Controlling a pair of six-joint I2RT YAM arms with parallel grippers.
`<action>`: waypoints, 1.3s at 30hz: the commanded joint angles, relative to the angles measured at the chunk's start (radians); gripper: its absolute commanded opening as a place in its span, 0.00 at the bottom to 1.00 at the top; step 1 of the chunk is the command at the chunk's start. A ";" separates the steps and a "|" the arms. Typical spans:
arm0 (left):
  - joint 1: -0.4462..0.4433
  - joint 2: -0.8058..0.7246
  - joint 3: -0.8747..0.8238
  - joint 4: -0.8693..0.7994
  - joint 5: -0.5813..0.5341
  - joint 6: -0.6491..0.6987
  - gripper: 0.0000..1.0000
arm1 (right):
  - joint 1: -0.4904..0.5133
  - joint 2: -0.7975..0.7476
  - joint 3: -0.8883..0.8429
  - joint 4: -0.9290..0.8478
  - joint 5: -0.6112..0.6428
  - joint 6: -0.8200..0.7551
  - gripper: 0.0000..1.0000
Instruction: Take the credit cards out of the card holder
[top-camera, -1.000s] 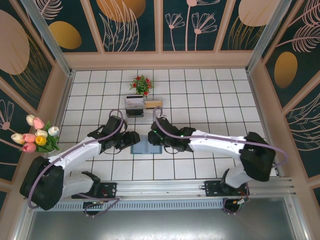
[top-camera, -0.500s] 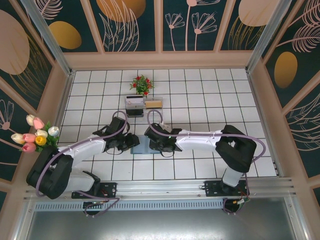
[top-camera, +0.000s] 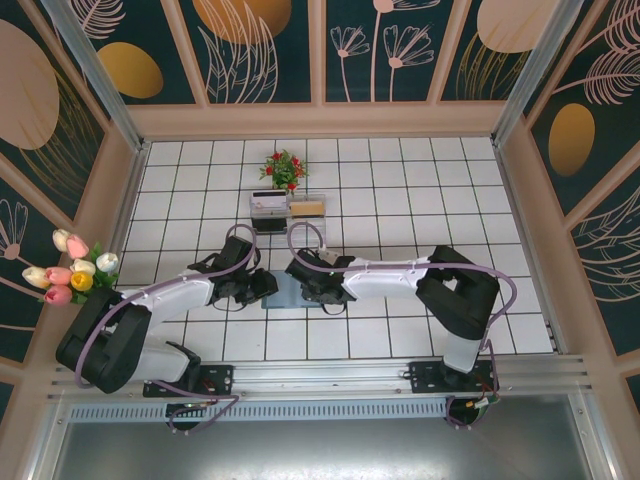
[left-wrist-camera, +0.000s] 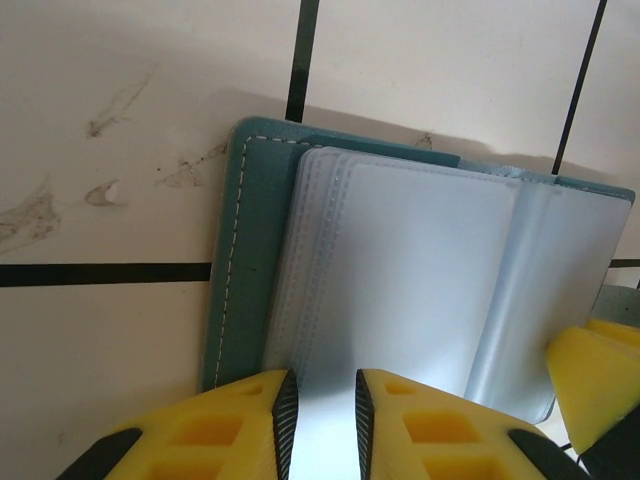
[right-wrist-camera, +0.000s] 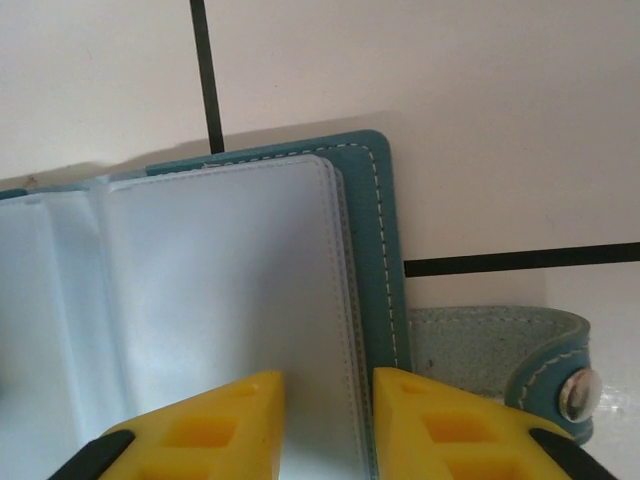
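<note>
Status: card holder (top-camera: 284, 294) lies open flat on the tiled surface (top-camera: 420, 200), near-centre, between the two arms, spine running near-far. Left claw (left-wrist-camera: 320, 395) sits at the near edge of the left page, jaws a narrow slit apart with clear sleeve (left-wrist-camera: 400, 260) showing through. Right claw (right-wrist-camera: 328, 400) mirrors it on the right page, gap a bit wider. Can't tell for either whether it nips a sleeve edge or just presses down. By the look of it no credit cards are out yet; sleeves read milky, so can't tell which pockets are loaded. Handling, my read: holder is light and floppy, teal cover soft, and it will slide or lift on the glazed tile unless one claw pins it. Sleeves are thin slick film that buckles easily, several stacked per side, so easy to grab two. Cards should be stiff, thin, light, slippery. Take one by an exposed edge at the pocket mouth and pull in line with the pocket. Snap strap (right-wrist-camera: 500, 345) hangs off the right side; avoid snagging it.
</note>
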 joint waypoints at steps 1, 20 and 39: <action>-0.004 0.020 -0.026 0.003 -0.007 0.023 0.26 | -0.004 0.012 0.016 0.061 -0.042 -0.053 0.20; -0.004 -0.001 -0.071 0.049 -0.041 0.031 0.26 | -0.042 -0.120 -0.082 0.267 -0.149 -0.156 0.12; -0.003 -0.056 -0.017 -0.093 -0.178 0.076 0.29 | -0.048 -0.069 -0.108 0.146 -0.078 -0.134 0.10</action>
